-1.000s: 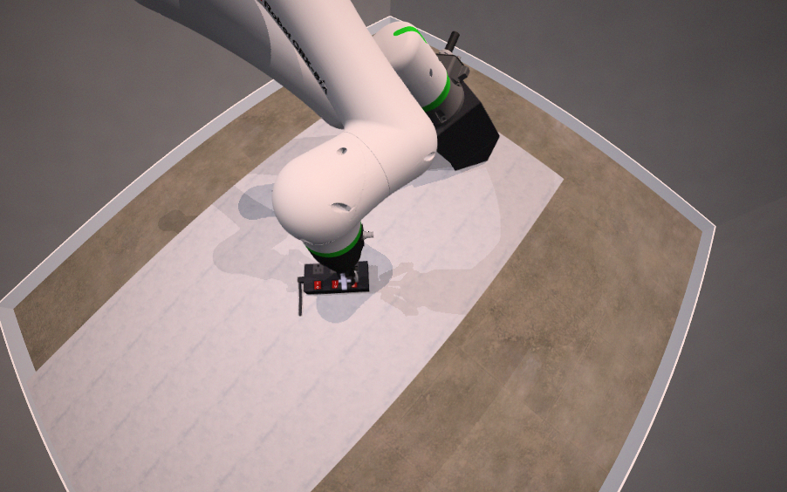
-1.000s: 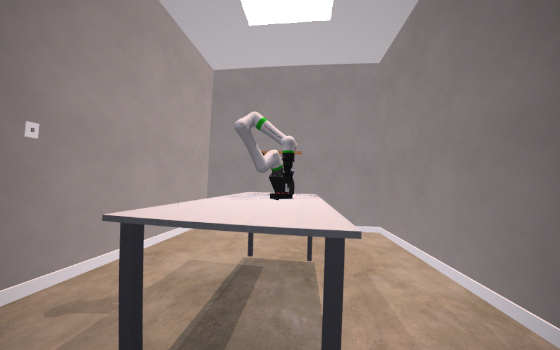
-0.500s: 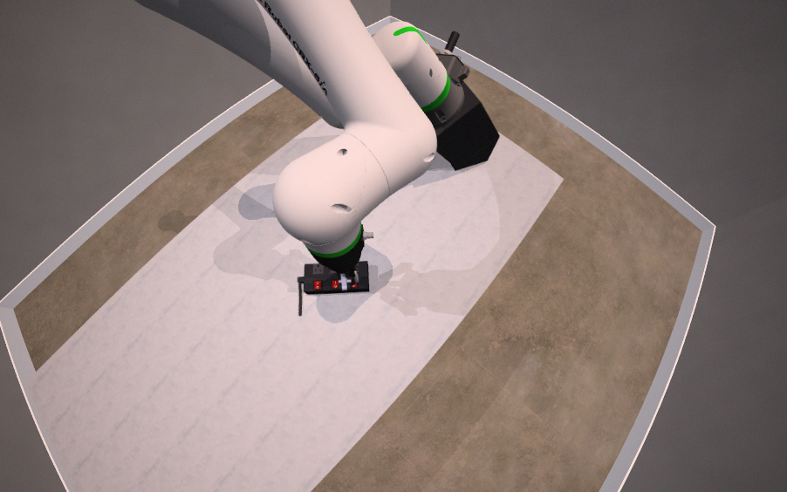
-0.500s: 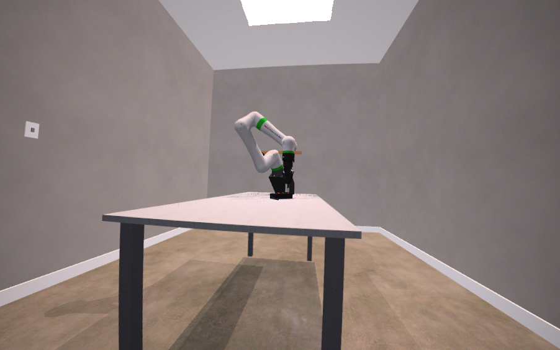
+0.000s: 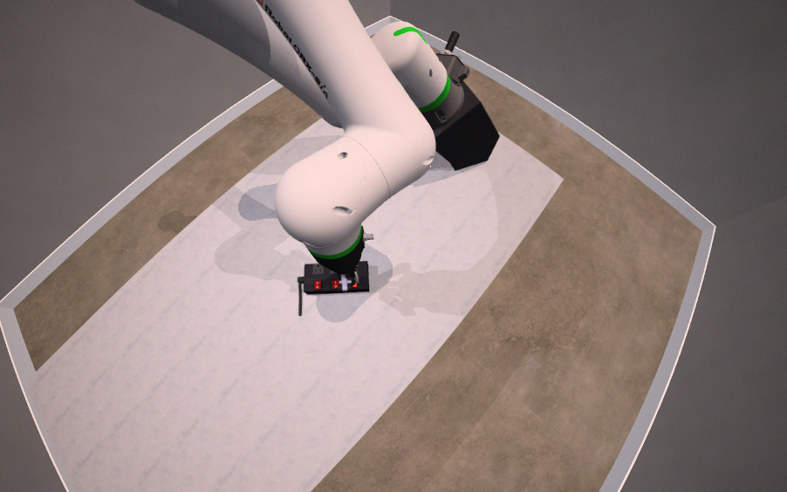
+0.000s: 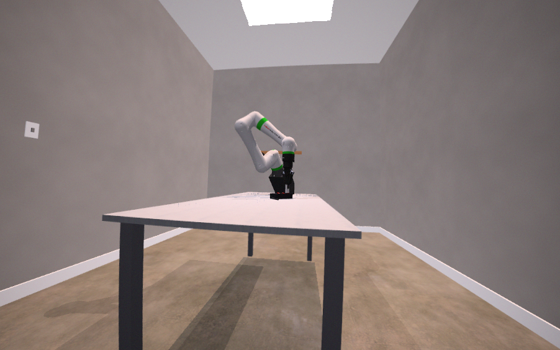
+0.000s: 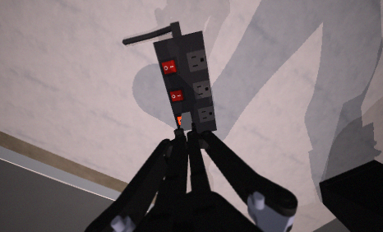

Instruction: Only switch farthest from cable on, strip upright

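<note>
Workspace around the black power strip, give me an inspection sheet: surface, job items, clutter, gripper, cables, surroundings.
Surface: pale marbled table top on dark legs; arm shadows fall across it.
Job's things: black three-outlet power strip lies face up, outlets and switches showing. Two red rocker switches in plain view; the third switch, farthest from the cable, glows orange and is partly hidden by the fingertips.
Clutter: nothing seen.
Gripper: black two-finger gripper shut, holding nothing, its tips at the third switch.
Cables: short black cable stub leaves the strip's far end and lies on the table.
Surroundings: grey walls, brown floor, white wall plate, ceiling light.
</note>
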`<state>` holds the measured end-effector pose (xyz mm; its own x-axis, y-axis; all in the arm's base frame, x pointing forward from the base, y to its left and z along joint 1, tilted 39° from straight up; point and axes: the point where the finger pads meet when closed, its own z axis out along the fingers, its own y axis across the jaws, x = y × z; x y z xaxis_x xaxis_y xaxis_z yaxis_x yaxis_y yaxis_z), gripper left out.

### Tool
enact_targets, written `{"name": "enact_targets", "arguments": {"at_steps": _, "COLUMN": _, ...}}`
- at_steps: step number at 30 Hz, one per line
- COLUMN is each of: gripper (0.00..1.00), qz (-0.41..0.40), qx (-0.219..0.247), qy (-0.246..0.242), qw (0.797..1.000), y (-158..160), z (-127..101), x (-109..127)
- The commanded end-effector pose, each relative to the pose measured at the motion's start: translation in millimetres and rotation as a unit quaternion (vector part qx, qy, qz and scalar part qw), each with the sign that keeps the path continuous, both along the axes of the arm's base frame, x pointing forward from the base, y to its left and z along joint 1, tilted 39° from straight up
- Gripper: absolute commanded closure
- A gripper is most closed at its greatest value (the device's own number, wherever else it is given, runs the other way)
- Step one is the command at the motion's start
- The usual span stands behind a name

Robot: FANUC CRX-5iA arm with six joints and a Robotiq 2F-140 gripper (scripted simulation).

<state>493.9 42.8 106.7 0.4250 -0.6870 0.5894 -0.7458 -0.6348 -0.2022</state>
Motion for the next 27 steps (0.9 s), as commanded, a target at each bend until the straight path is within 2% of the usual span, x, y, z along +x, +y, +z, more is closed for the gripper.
{"name": "enact_targets", "arguments": {"at_steps": 1, "gripper": 1.0, "qz": 0.0, "qx": 0.0, "qy": 0.0, "qw": 1.0, "y": -0.1, "z": -0.5, "x": 0.5}}
{"name": "enact_targets", "arguments": {"at_steps": 21, "gripper": 1.0, "qz": 0.0, "qx": 0.0, "qy": 0.0, "qw": 1.0, "y": -0.2, "z": -0.8, "x": 0.6}}
{"name": "enact_targets", "arguments": {"at_steps": 27, "gripper": 1.0, "qz": 0.0, "qx": 0.0, "qy": 0.0, "qw": 1.0, "y": 2.6, "z": 5.4, "x": -3.4}}
